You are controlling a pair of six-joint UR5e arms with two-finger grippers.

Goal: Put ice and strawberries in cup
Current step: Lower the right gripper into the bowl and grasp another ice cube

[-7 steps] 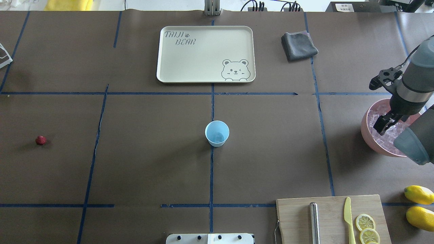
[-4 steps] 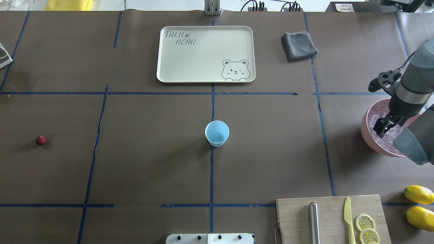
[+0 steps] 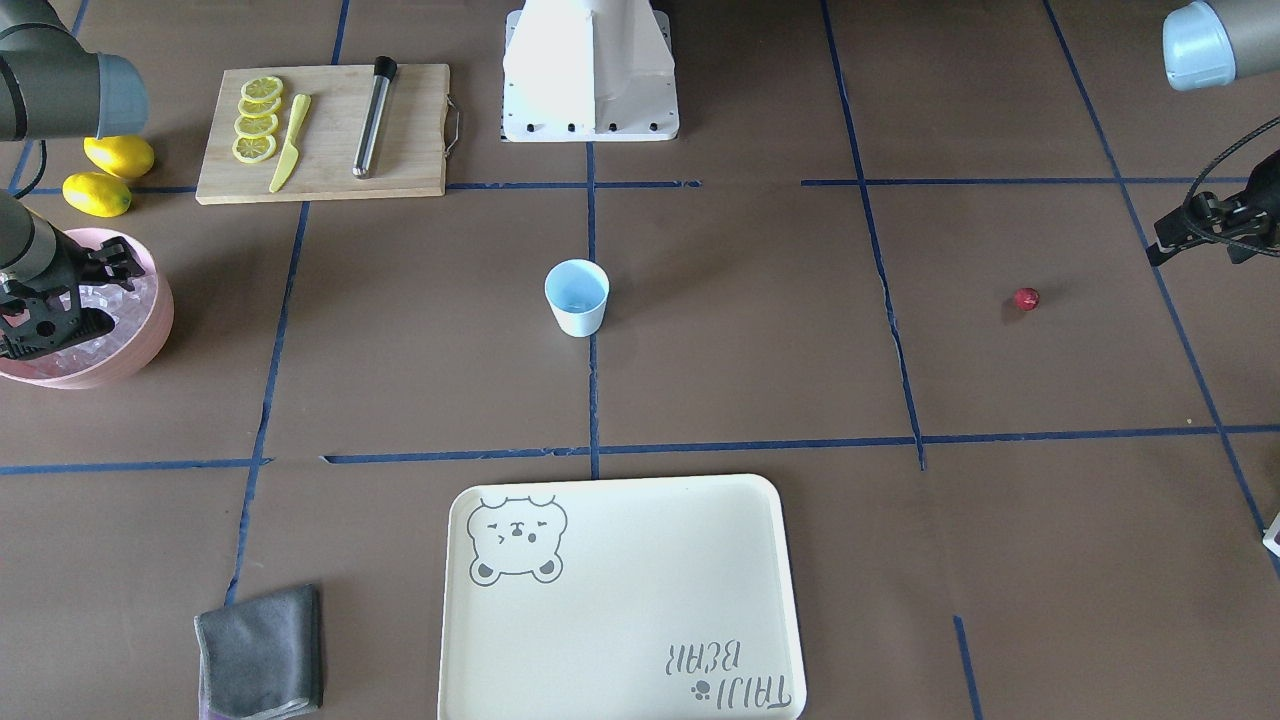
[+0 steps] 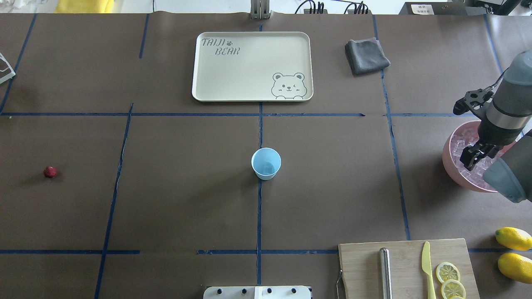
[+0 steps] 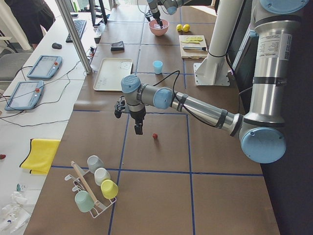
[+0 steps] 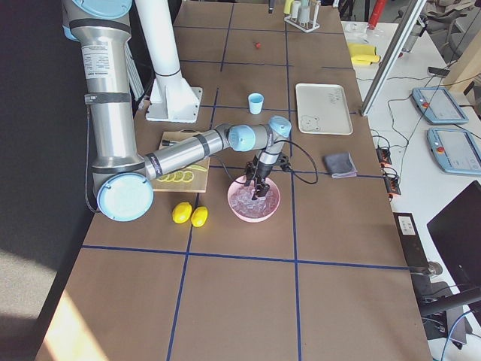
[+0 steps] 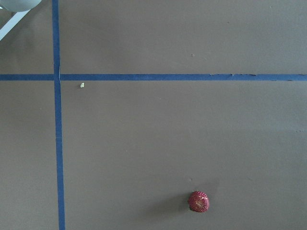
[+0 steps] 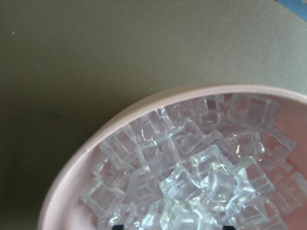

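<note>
The light-blue cup (image 4: 266,163) stands upright at the table's centre, with a faint glassy shape in its bottom. A pile of ice (image 8: 192,177) fills the pink bowl (image 4: 447,162) at the right edge. My right gripper (image 4: 471,161) hangs down into that bowl, open, and its two dark fingertips straddle cubes in the right wrist view. One strawberry (image 4: 50,171) lies alone on the far left of the table. My left gripper (image 5: 138,129) hovers above the table close beside the strawberry (image 5: 155,136). It is open.
A cream tray (image 4: 249,66) and a folded grey cloth (image 4: 365,55) lie at the far side. A cutting board (image 4: 403,265) with a knife, a metal rod and lemon slices sits front right, with two lemons (image 4: 513,238) beside it. A cup rack (image 5: 93,188) stands on the table near its left end.
My right gripper has shifted slightly to the right over the ice in the pink bowl. The cup and the strawberry have not moved.
</note>
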